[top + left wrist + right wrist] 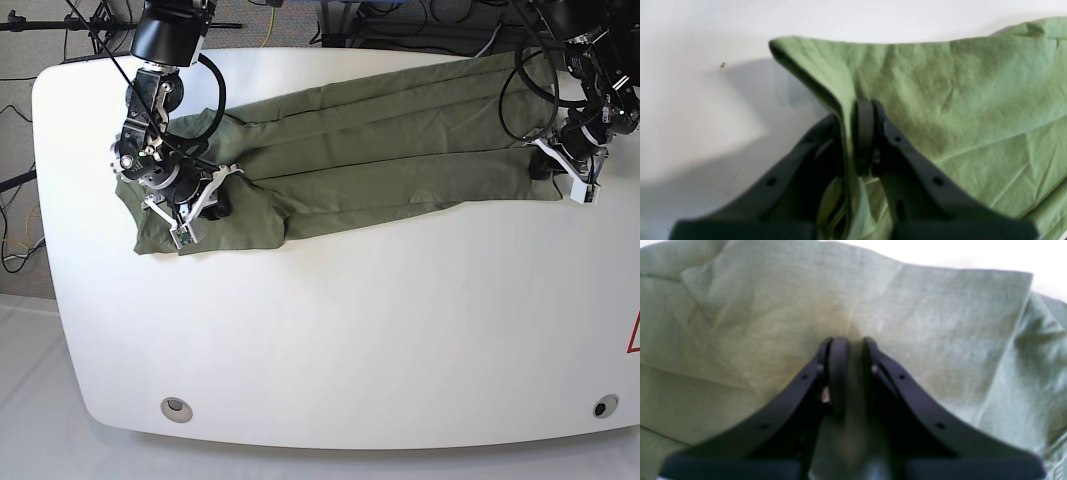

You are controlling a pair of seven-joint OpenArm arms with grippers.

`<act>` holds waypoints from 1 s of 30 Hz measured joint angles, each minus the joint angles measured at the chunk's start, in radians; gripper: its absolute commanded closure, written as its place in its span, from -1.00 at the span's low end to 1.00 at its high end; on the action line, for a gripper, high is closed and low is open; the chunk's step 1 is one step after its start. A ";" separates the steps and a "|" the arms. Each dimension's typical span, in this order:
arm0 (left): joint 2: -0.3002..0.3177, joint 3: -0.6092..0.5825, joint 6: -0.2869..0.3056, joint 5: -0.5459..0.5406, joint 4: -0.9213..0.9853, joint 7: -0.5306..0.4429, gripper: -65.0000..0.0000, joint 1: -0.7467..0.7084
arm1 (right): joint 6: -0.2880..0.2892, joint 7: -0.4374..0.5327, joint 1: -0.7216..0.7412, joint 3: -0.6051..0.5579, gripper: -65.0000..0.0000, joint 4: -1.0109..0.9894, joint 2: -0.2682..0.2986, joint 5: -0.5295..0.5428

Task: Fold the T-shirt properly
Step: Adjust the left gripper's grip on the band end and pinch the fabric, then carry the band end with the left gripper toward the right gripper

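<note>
White, smooth worktop (330, 330) with rounded corners, two round fittings near the front edge, a red mark at the far right margin. Pale floor below; dark cables and stand legs behind the back edge. Olive-green T-shirt (380, 150) spread across the rear half of the worktop as a long narrow band, folded lengthwise, lengthwise creases showing. Long axis close to the back edge's line, rising slightly toward the base view's right, where the cloth reaches nearest the back edge; wider, bunched end at the base view's left. Which end is neck or hem: cannot tell. Left end effector (863, 110) at the band's right-hand end in the base view, jaws pinched shut on a raised fold of the T-shirt, a corner of the cloth standing above the bare worktop. Right end effector (850, 346) at the opposite, wider end, jaws drawn close on a thin ridge of the fabric, cloth lying wrinkled all round it.
</note>
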State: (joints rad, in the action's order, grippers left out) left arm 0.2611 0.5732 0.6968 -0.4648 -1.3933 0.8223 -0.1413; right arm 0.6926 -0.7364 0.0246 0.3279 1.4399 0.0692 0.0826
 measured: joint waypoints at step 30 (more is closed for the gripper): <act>-0.072 0.020 0.000 0.016 -0.218 0.100 0.94 0.001 | 0.000 0.005 0.000 -0.002 0.75 0.000 -0.005 0.000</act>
State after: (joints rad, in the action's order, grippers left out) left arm 0.1886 0.5930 0.6964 -0.4492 -1.6112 0.9222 -0.1406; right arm 0.6926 -0.7315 0.0246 0.3260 1.4399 0.0639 0.0830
